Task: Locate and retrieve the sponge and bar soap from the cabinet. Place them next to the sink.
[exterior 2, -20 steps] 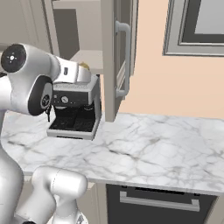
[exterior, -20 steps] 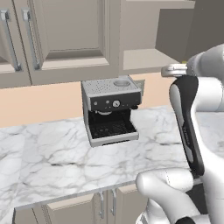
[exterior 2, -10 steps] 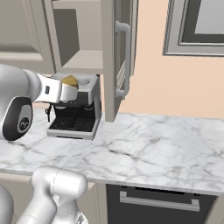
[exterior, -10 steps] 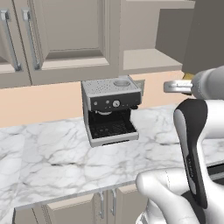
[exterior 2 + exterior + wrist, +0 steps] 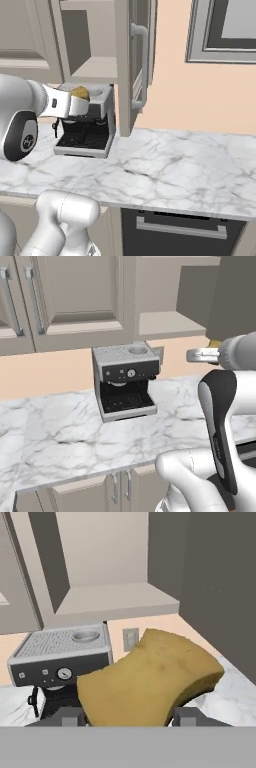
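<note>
The sponge [image 5: 150, 679] is a yellowish-tan block with a rough, finely pitted face and soft edges; its two long sides bow inward where my fingers [image 5: 70, 716] press it. My gripper [image 5: 127, 717] is pinching it from both sides, and it sits in the air, above the surface [image 5: 165, 165] and just in front of the coffee machine [image 5: 125, 381]. From the right base view the sponge [image 5: 80, 93] shows as a small tan lump at the tip of my gripper [image 5: 79, 102], level with the machine's top and below the open cabinet [image 5: 90, 35] shelf.

I count one sponge, one coffee machine, and one wall outlet [image 5: 131, 639] behind the machine. The cabinet has one door [image 5: 131, 65] swung open with a long bar handle; in the left base view two more bar handles stand on the closed doors [image 5: 75, 301] to the left. The open shelf [image 5: 115, 598] looks bare from the hand view.

My arm rises from the base, bends at a dark-banded elbow, and the forearm reaches roughly level toward the cabinet. In the left base view my gripper [image 5: 202, 355] points left, with a sliver of tan at its far side. The hand is held about horizontal, looking along the sponge at the machine and shelf.
</note>
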Robot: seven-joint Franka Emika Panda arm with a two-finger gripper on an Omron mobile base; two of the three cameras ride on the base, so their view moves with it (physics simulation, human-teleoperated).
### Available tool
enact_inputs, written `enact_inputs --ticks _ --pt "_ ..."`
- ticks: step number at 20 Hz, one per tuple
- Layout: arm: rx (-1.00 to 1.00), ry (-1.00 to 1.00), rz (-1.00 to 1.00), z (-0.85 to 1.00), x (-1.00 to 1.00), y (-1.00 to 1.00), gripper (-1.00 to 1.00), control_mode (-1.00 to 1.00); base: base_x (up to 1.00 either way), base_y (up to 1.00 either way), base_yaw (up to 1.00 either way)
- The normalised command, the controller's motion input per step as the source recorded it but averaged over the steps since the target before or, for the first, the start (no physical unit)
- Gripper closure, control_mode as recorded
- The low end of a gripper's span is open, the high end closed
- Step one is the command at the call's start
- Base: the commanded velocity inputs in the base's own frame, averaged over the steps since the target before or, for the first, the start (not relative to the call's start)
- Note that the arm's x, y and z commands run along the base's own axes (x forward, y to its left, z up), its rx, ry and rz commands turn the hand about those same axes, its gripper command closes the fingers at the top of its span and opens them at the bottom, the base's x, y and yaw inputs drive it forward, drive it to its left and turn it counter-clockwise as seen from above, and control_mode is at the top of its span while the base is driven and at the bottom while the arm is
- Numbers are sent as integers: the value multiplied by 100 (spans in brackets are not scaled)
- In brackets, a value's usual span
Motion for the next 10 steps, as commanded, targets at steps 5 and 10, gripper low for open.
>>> enact_inputs --ticks 5,10 --pt "0 0 0 0 0 0 100 100 -39 -33 0" --pt "0 0 0 0 0 0 100 100 -68 -4 -2"
